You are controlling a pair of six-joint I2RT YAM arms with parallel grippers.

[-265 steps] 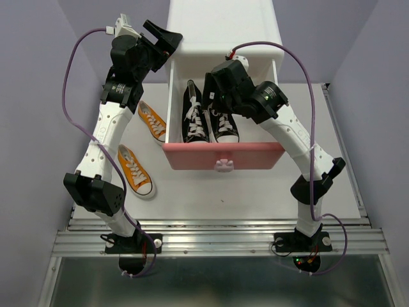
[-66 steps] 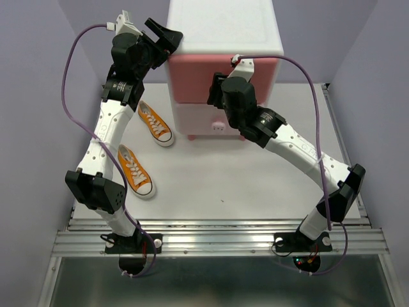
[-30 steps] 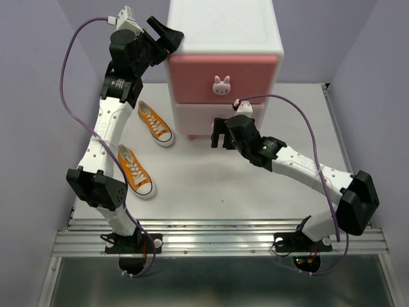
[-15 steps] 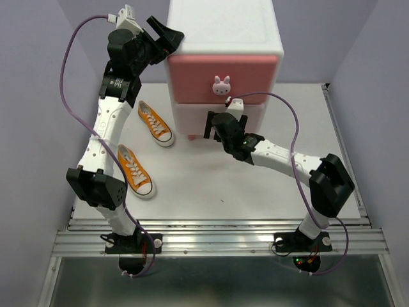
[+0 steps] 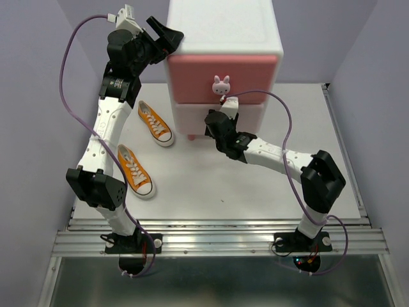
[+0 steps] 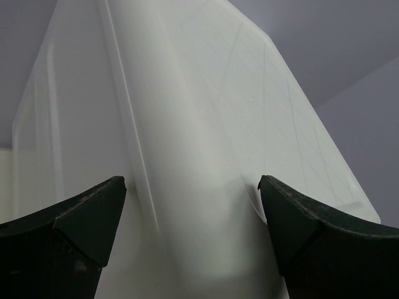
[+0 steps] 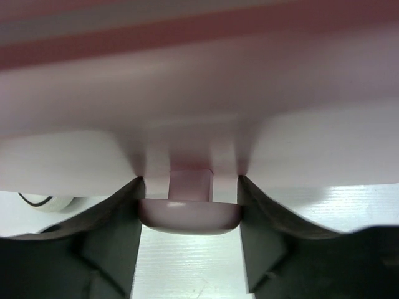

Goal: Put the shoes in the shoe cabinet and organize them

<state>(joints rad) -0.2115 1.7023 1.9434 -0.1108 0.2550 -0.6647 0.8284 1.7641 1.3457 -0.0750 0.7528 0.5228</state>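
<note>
The white shoe cabinet (image 5: pixel 223 25) stands at the back with both drawers shut. My right gripper (image 5: pixel 216 123) is shut on the bunny knob (image 7: pixel 190 215) of the pale pink lower drawer (image 5: pixel 255 115); in the right wrist view both fingers (image 7: pixel 118 237) press the knob's sides. My left gripper (image 5: pixel 169 39) is open with its jaws astride the cabinet's upper left corner (image 6: pixel 206 93). Two orange sneakers lie on the table left of the cabinet, one near it (image 5: pixel 154 123) and one nearer me (image 5: pixel 135 169). The black sneakers are hidden.
The darker pink upper drawer (image 5: pixel 192 70) carries its own bunny knob (image 5: pixel 222 85). Purple walls close in on both sides. The left arm reaches up along the left side, above the orange sneakers. A metal rail runs along the table's near edge (image 5: pixel 217 236).
The upper drawer, open earlier with the black pair inside, is now shut. My right gripper has dropped from it to the lower drawer's knob and closed on it. The left arm has barely moved.
</note>
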